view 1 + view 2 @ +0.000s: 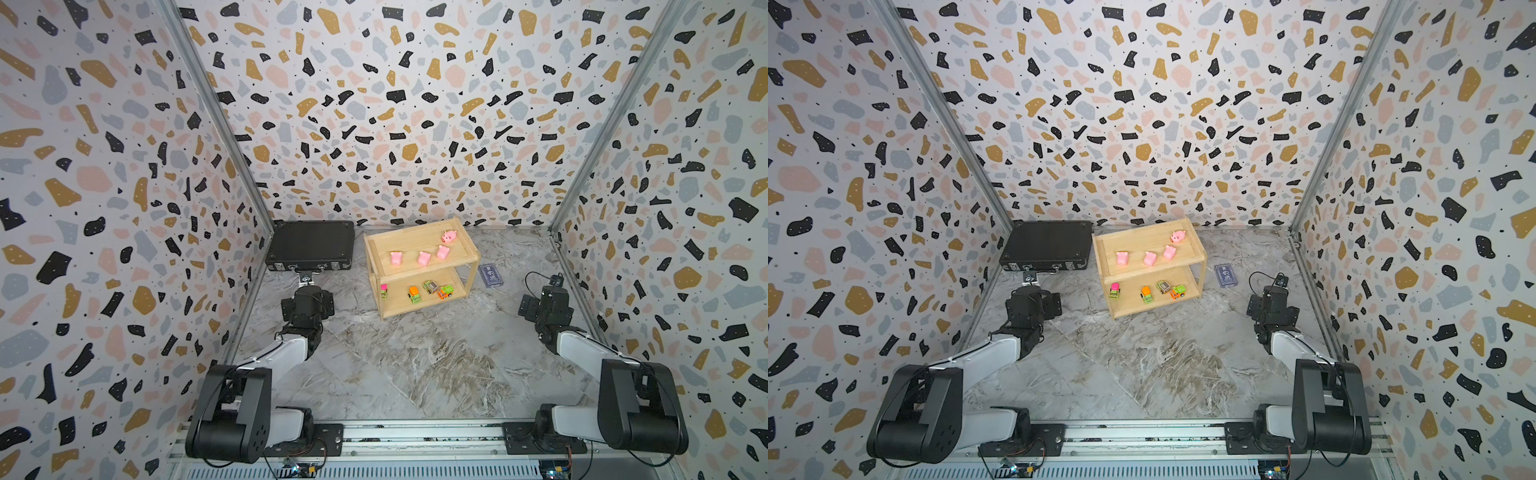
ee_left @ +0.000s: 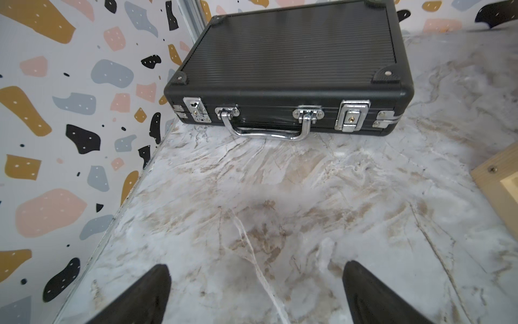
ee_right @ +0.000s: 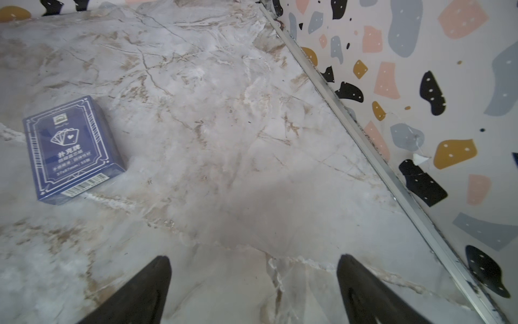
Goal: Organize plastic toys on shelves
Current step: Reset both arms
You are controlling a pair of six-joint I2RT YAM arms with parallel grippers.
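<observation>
In both top views the light wooden two-tier rack [image 1: 409, 245] [image 1: 1142, 243] stood near the marble counter's [image 1: 415, 365] back edge, four pink pigs [image 1: 423, 258] on top, four toy vehicles [image 1: 414, 295] below. The left wrist view showed the left gripper [image 2: 256, 265] spread and empty over open counter before a black ribbed case [image 2: 294, 53]. The right wrist view showed the right gripper [image 3: 252, 257] spread and empty beside the right edge, near a blue card box [image 3: 73, 148].

Terrazzo-print walls [image 1: 415, 104], marble-look floor [image 1: 415, 365]

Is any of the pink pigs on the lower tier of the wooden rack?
No, all four pink pigs sit on the upper tier of the wooden rack; the lower tier holds only toy vehicles.
</observation>
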